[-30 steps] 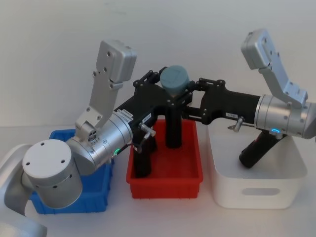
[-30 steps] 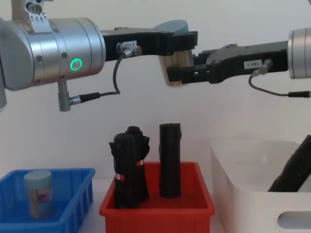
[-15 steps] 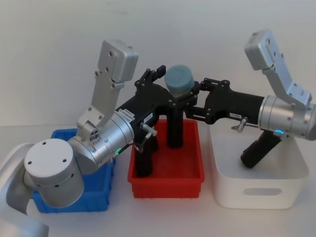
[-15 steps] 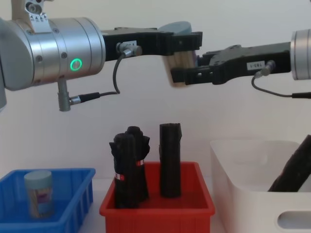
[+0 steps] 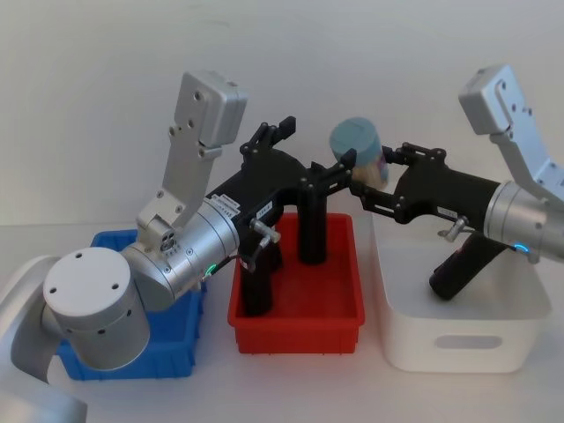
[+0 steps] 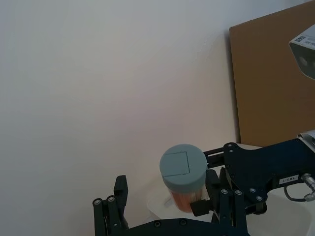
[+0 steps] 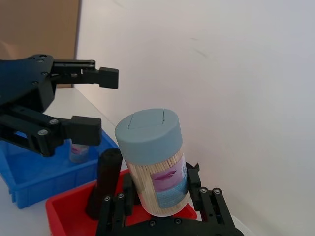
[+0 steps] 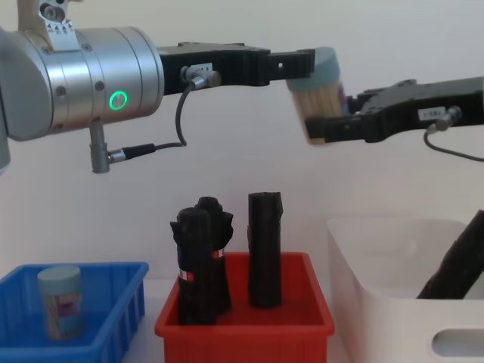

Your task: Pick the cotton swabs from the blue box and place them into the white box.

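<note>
Head view: your right gripper point(image 5: 363, 174) now carries the cotton swabs tub point(image 5: 359, 146) clamped in its jaws, moved off toward 3 o'clock from the left gripper point(image 5: 298, 157), whose fingers have let go and stand apart. Handoff's done, so the white box point(image 5: 458, 339) is next. Chest view: another tub point(image 8: 59, 300) waits in the blue box point(image 8: 113, 333) at 8 o'clock.

A tub of cotton swabs point(image 6: 183, 174) sat clamped in the right claw point(image 6: 209, 194), at two o'clock from the left claw's spread fingers point(image 6: 120, 196).
</note>
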You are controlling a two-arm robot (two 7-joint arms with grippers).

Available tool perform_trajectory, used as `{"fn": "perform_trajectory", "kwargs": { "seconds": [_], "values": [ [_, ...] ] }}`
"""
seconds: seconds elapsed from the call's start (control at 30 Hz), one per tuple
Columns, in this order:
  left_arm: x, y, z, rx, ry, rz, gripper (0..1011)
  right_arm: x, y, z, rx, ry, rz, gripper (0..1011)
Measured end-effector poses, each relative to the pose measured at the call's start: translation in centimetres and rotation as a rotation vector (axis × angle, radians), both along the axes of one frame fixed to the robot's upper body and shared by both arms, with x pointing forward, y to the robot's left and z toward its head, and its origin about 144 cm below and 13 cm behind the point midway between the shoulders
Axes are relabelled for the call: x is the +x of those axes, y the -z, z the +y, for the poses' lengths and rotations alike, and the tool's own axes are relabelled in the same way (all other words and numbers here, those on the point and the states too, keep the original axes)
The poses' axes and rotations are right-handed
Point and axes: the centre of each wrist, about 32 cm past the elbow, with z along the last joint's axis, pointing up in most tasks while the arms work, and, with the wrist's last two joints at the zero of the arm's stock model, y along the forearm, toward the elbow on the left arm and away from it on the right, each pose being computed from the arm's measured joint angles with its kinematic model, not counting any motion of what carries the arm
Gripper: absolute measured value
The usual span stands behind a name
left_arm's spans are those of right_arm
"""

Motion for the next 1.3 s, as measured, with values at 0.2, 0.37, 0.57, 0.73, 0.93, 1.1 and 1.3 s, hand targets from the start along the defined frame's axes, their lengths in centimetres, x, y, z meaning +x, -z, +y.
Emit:
{"fn": "perform_trajectory", "kwargs": {
  "seconds": [0.2,0.37,0.57,0.73,0.93,1.1,1.3],
  "values": [
    [0.0,0.0,0.0,0.0,0.0,0.0,1004,-1.2,0.4,-0.7,-0.004,0.088,-0.003,654],
    [0.0,0.0,0.0,0.0,0.0,0.0,1004,-2.2,0.9,-1.3,-0.003,0.168,-0.001,654],
    [0.0,0.0,0.0,0.0,0.0,0.0,1004,-3.4,1.8,-2.0,-0.002,0.262,0.011,654],
    [0.0,0.0,0.0,0.0,0.0,0.0,1004,-4.3,2.6,-2.5,0.001,0.347,0.025,654],
    [0.0,0.0,0.0,0.0,0.0,0.0,1004,-5.1,3.6,-3.0,0.006,0.436,0.044,712],
    [0.0,0.0,0.0,0.0,0.0,0.0,1004,-5.8,4.6,-3.5,0.009,0.521,0.065,867],
    [0.0,0.0,0.0,0.0,0.0,0.0,1004,-6.4,5.6,-4.0,0.014,0.608,0.087,992]
  ]
}}
